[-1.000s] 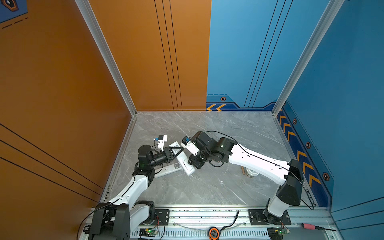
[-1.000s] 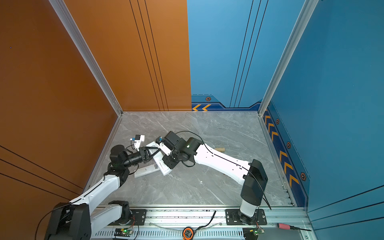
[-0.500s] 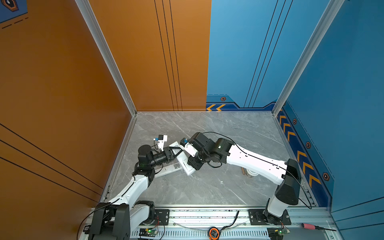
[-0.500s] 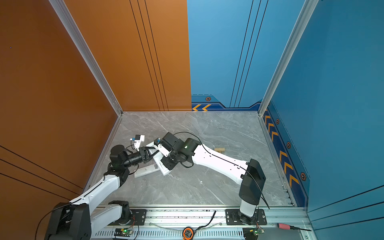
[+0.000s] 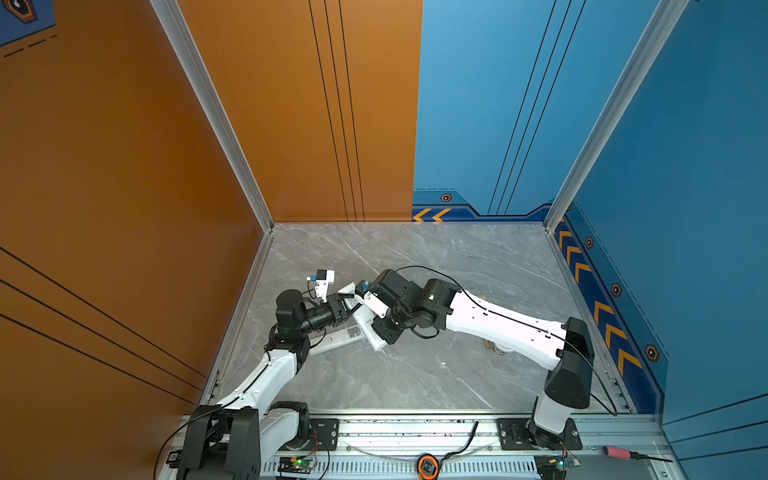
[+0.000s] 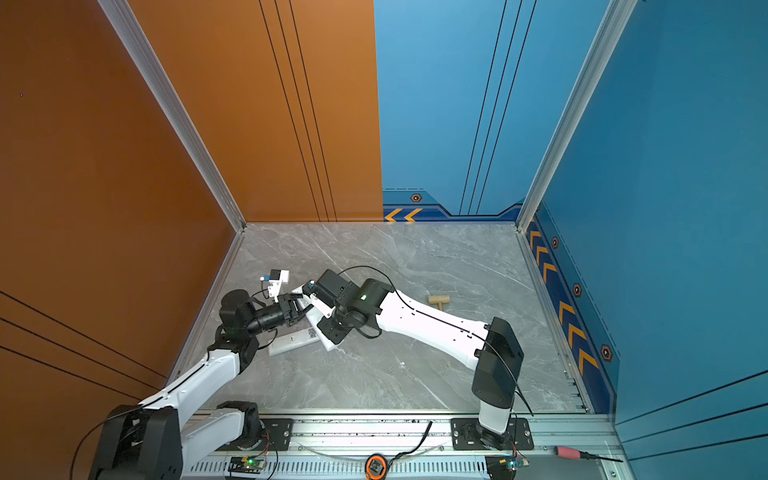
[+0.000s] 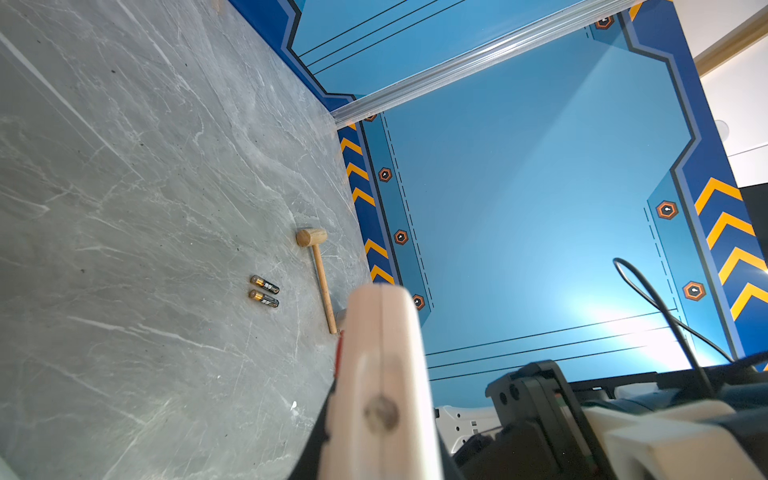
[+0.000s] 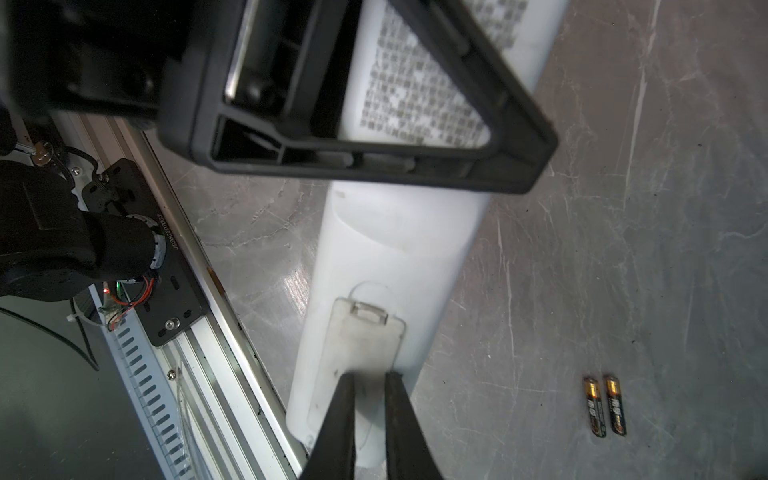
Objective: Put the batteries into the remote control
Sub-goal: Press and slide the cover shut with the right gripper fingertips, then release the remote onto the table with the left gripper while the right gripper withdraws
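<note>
Look: the batteries [image 8: 594, 406] are slim black cylinders, and each has a gold band near one end.
Where: they lie side by side and parallel on the grey marble tabletop [image 7: 124, 208]. They're well apart from the remote and near the wooden mallet [image 7: 321, 276]. Neither top view shows them.
Remote: here's the long white remote [image 8: 399, 249], rounded back facing us in the right wrist view.
Cover: a thin greyish cover [image 8: 361, 345] with a small clip at one end lies over the remote's back, at the end by the right gripper.
Left gripper: the left gripper [image 5: 349, 304] is clamped on the white remote.
Right gripper: the fingers of the right gripper [image 8: 370, 379] are drawn close with a slim gap, tips at the cover's near edge. We cannot tell whether they pinch it.
Writing: a printed label [image 8: 415, 83] on the remote's back carries rows of small characters, too blurred for us to read. The print on the batteries is too small as well. A square code patch [image 5: 353, 331] looks to sit on the second remote [image 5: 332, 340].
Count: we see two batteries, two remotes, one cover and one mallet.
</note>
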You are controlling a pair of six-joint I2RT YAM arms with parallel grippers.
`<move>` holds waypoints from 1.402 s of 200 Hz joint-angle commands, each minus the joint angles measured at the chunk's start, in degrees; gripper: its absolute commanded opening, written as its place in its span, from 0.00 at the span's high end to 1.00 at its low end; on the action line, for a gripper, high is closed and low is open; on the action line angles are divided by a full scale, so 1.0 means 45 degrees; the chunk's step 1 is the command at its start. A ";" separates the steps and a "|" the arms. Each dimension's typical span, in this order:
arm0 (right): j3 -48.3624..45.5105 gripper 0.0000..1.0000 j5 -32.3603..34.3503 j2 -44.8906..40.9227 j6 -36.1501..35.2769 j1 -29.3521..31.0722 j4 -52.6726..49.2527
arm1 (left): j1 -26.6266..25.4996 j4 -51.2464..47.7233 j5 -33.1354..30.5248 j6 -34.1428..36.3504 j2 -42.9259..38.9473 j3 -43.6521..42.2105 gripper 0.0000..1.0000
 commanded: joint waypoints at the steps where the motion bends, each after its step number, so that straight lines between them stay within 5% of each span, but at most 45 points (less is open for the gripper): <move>1: 0.0154 0.88 0.0643 0.0383 -0.0165 0.0031 -0.0766 | -0.0109 0.0397 0.0390 -0.0135 -0.0242 0.0206 1.00; 79: 0.1034 0.90 0.2173 0.1604 0.1243 0.0448 -0.1952 | -0.0124 0.0401 0.0308 -0.0116 -0.0203 0.0166 1.00; 113: 0.0247 0.68 0.1916 0.0261 0.2455 -0.0433 -0.1666 | -0.0285 -0.1730 -0.0437 0.1207 -0.0038 0.0461 1.00; 149: -0.1888 0.39 0.1283 -0.2167 0.3670 -0.2450 -0.0679 | -0.2120 -1.0562 -0.6125 0.6205 0.0887 0.4052 1.00; 177: -0.2713 0.34 0.1735 -0.3058 0.4053 -0.3376 -0.0718 | -0.3768 -1.3855 -0.9901 0.6990 0.3120 0.7365 1.00; 213: -0.3853 0.32 0.2300 -0.3978 0.4729 -0.4270 -0.0708 | -0.6388 -1.9747 -1.7198 0.8501 0.8180 1.4219 1.00; 280: -0.5231 0.31 0.1831 -0.5124 0.4944 -0.5817 -0.0457 | -0.6962 -2.2872 -2.2187 0.9230 1.5174 2.1858 0.99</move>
